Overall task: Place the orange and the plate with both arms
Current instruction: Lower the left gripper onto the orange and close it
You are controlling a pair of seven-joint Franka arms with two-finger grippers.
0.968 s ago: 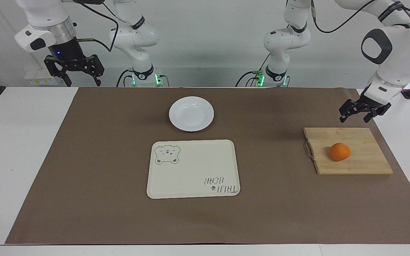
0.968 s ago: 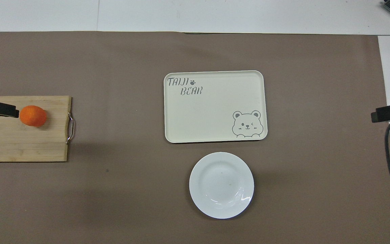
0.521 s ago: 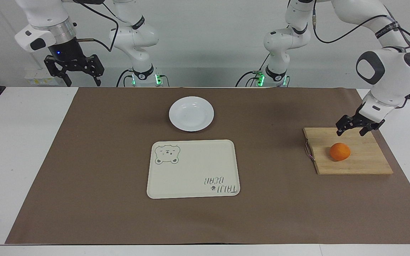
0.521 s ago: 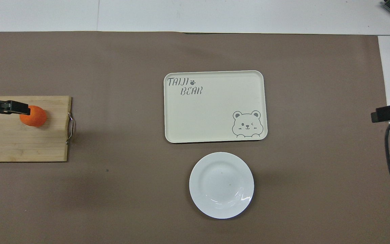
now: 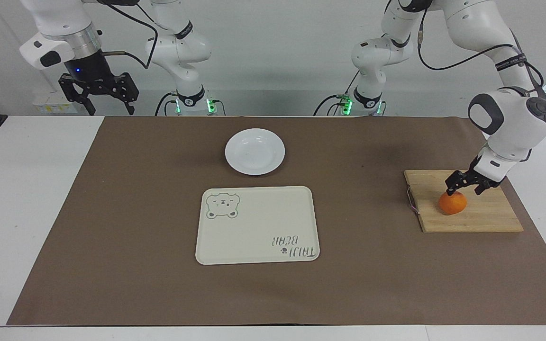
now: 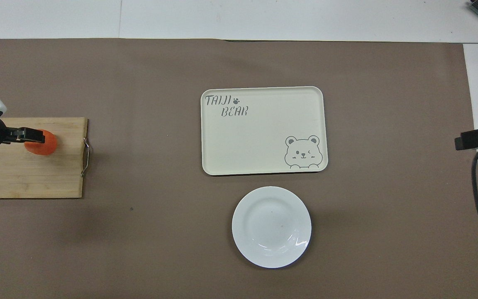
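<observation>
The orange [image 5: 452, 204] [image 6: 45, 146] lies on a wooden cutting board [image 5: 484, 219] [image 6: 15, 178] toward the left arm's end of the table. My left gripper [image 5: 464, 191] [image 6: 39, 136] is open and low over the orange, its fingertips at the fruit's top; I cannot tell whether they touch it. The white plate [image 5: 254, 151] [image 6: 271, 226] sits empty near the robots, mid-table. My right gripper [image 5: 112, 111] [image 6: 471, 139] waits open, raised over the right arm's end of the table, holding nothing.
A cream rectangular tray [image 5: 257, 224] [image 6: 264, 130] with a bear drawing lies just farther from the robots than the plate, with nothing on it. A brown mat [image 5: 135, 237] covers most of the table. A metal handle [image 5: 411, 201] sticks out of the board toward the tray.
My left gripper has come down from higher up to just above the orange, staying open. The right arm, orange and plate have not moved.
</observation>
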